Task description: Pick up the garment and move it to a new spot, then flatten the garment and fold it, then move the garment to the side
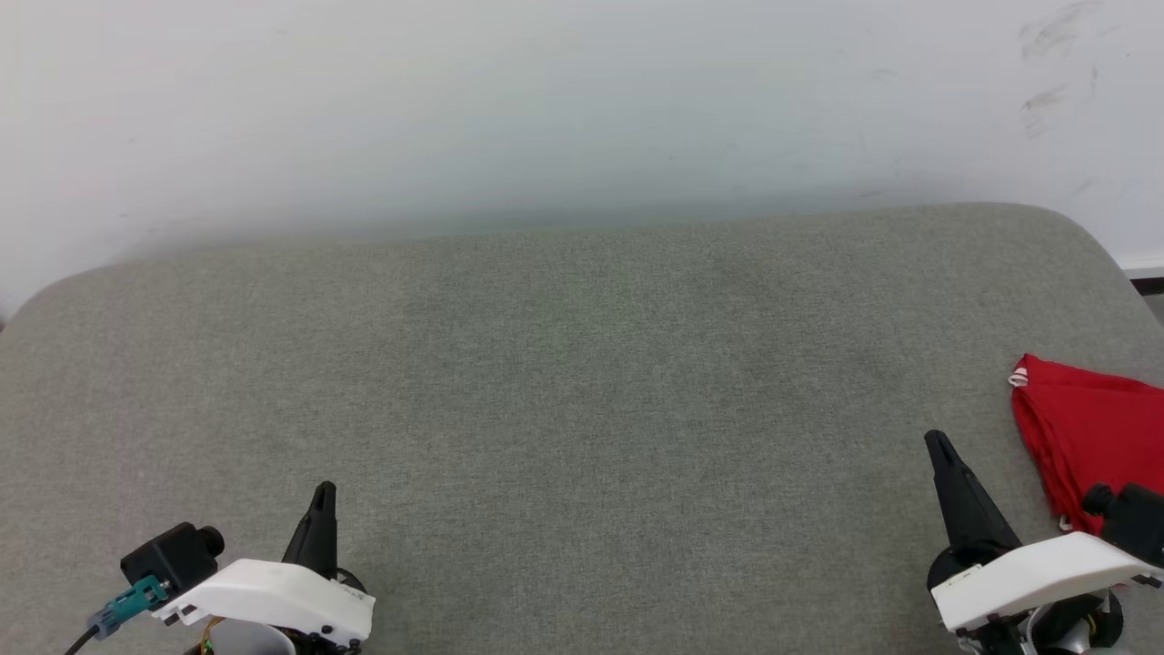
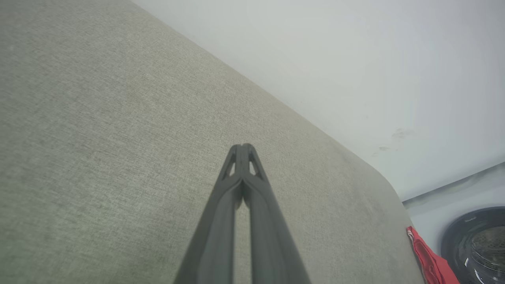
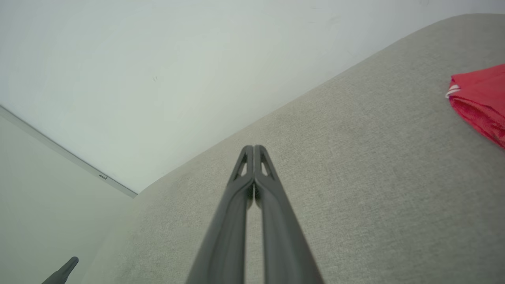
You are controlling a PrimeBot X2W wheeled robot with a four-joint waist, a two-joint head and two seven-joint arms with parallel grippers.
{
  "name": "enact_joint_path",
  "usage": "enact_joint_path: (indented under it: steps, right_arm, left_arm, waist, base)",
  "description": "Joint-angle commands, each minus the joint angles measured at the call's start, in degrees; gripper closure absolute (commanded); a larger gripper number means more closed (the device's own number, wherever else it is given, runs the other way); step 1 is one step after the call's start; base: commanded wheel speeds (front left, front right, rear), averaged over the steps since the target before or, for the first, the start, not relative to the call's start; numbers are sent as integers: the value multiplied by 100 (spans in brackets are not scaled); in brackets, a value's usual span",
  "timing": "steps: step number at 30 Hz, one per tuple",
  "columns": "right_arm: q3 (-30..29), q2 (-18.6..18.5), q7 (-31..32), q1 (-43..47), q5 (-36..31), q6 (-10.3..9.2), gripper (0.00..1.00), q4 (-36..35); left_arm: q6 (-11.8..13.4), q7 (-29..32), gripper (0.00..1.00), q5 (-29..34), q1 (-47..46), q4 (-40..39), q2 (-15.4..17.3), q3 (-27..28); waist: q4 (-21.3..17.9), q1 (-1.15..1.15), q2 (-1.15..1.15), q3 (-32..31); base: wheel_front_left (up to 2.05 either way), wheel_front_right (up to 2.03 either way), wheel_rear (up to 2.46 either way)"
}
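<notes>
Lower left, left gripper: two long dark tapered fingers, slotted near the ends, clenched tip to tip and grasping nothing. Lower right, right gripper: likewise clenched and empty, near the garment but apart from it. Garment: bright red smooth cloth, bunched in soft folds, with a red-and-white striped edge at its far corner, lying at the right margin of the pad. Pad: grey-green woven fabric, matte and flat, with rounded corners. Behind: pale wall, faintly scuffed at upper right.
</notes>
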Motion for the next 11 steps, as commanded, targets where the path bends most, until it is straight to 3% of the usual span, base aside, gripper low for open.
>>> enact_joint_path:
  steps: [1, 11]
  right_arm:
    - [-28, -41, 3, -177, 263, 0, 100, -21]
    - [-72, -44, 28, -253, 995, 0, 100, 125]
  left_arm:
    - [-77, 49, 100, -174, -176, -34, -28, 127]
    - [-279, 214, 100, -686, -234, 30, -188, 355]
  waist:
    - [9, 0, 0, 2]
    - [50, 0, 0, 13]
  base:
    - [0, 0, 0]
    - [0, 0, 0]
